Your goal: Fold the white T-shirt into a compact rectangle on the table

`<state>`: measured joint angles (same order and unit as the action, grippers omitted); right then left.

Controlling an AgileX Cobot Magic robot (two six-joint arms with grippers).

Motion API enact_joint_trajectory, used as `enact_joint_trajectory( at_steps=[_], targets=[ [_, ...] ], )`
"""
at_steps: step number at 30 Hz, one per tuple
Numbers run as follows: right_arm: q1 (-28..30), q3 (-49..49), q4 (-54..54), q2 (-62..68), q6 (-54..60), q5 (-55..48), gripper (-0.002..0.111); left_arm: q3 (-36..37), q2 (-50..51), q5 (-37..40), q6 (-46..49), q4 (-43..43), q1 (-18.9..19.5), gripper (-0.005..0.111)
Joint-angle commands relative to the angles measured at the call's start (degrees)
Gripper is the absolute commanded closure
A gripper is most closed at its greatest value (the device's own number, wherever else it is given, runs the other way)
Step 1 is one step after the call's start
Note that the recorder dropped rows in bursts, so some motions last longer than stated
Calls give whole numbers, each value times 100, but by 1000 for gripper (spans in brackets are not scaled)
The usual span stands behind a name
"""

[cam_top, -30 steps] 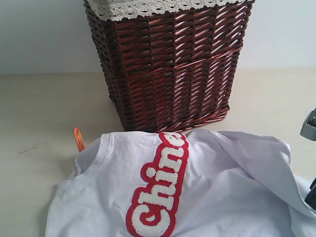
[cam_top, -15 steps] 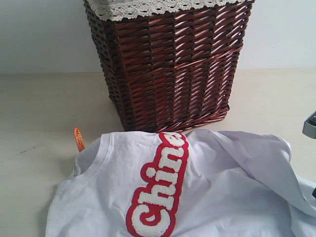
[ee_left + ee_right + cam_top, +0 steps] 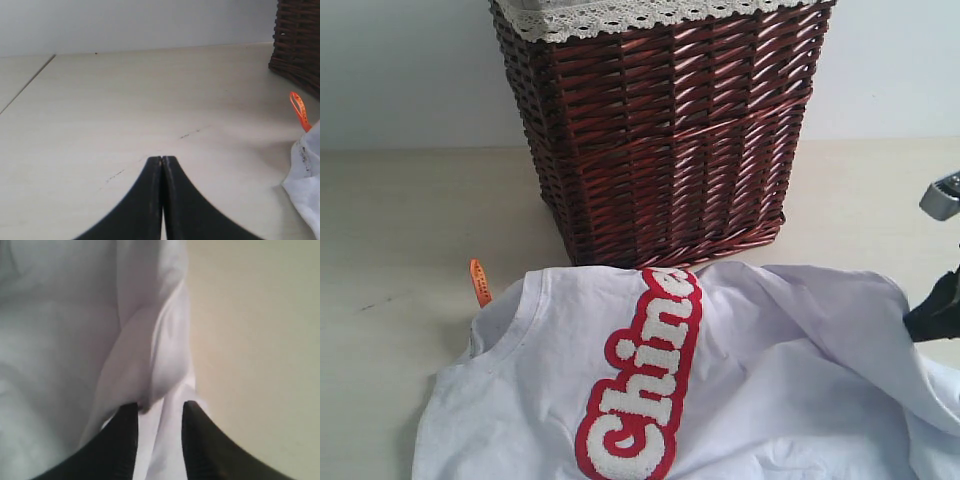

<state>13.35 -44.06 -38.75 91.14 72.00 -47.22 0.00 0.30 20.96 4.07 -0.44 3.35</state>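
The white T-shirt (image 3: 750,380) lies rumpled on the table (image 3: 400,220) in front of the basket, its red-outlined lettering (image 3: 645,380) facing up and its orange neck tag (image 3: 479,282) at the left. At the shirt's right edge my right gripper (image 3: 932,312) is open. In the right wrist view it (image 3: 160,410) straddles a fold of the white cloth (image 3: 150,365), with a gap still between the fingers. My left gripper (image 3: 163,159) is shut and empty over bare table, left of the tag (image 3: 299,110) and the shirt's edge (image 3: 306,170). It does not show in the exterior view.
A tall dark red-brown wicker basket (image 3: 660,130) with white lace trim stands right behind the shirt; its corner (image 3: 297,40) shows in the left wrist view. A pale wall runs behind the table. Bare tabletop lies left of the shirt.
My right gripper has moved away from the front edge and slightly left along the shirt's right edge, and its jaws have narrowed. The shirt and left gripper have stayed put.
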Motion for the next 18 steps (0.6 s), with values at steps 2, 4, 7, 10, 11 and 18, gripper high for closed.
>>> enact_joint_trajectory(
  at_steps=[2, 4, 7, 10, 11, 18],
  targets=[
    [-4, -32, -785, 23, 561, -422, 83, 0, -30, -43, 3, -20, -1, 107],
    [-4, -32, -759, 23, 580, -832, 85, 0, -30, -43, 3, -20, -1, 107],
    [-4, -32, -550, 23, 259, -1103, 85, 0, -30, -43, 3, -20, -1, 107],
    [-4, -32, -147, 23, -343, -1103, 85, 0, -30, -43, 3, -20, -1, 107],
    [-4, -32, 27, 23, -490, -1103, 85, 0, -30, -43, 3, -20, -1, 107],
    [-4, -32, 654, 68, -896, -1128, 85, 0, -30, -43, 3, -20, -1, 107]
  ],
)
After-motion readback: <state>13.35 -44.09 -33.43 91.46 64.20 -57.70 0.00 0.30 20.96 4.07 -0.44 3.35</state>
